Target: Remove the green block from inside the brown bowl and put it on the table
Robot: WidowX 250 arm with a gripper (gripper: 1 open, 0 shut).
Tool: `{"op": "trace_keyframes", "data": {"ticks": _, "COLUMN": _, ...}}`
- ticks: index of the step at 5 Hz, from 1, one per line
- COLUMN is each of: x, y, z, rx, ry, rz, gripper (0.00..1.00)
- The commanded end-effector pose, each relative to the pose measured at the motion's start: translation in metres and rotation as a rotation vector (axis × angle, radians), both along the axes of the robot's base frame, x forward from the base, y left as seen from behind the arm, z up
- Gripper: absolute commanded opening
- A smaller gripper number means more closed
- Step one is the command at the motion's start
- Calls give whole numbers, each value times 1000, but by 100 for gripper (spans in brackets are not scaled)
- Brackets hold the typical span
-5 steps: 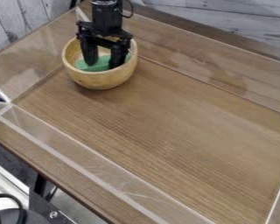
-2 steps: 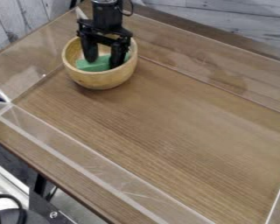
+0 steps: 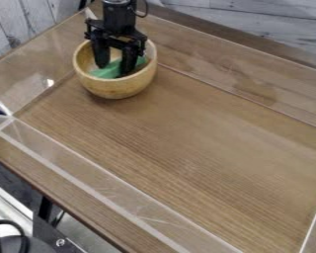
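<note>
The brown bowl (image 3: 92, 87) stands on the table (image 3: 200, 148) at the far left. Inside it lies the green block (image 3: 107, 71), partly hidden by my black gripper (image 3: 114, 65). The gripper points straight down into the bowl with its fingers on either side of the block. The jaws stand narrower than before. Whether the pads press on the block I cannot tell. The block still rests low in the bowl.
Clear transparent walls (image 3: 29, 143) run along the table's edges, close to the bowl on the left and behind it. Wood-grain tabletop stretches to the right and toward the front of the bowl.
The gripper's fingers have drawn closer together around the green block. The arm itself has hardly moved, and the bowl has shifted slightly.
</note>
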State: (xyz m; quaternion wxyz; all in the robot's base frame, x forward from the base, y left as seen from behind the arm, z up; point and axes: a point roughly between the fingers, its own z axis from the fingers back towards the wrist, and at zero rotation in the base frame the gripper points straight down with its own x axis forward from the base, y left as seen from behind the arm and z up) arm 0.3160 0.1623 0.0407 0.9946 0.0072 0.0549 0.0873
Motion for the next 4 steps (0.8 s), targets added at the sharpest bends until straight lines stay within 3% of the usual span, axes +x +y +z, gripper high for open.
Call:
{"op": "trace_keyframes", "data": {"ticks": 1, "x": -1, "y": 1, "z": 1, "rx": 0, "ry": -10, "rz": 7, "gripper": 0}}
{"op": "trace_keyframes", "data": {"ticks": 4, "x": 0, "y": -2, "z": 38, "rx": 3, "ry": -101, "rz": 18, "gripper": 0}}
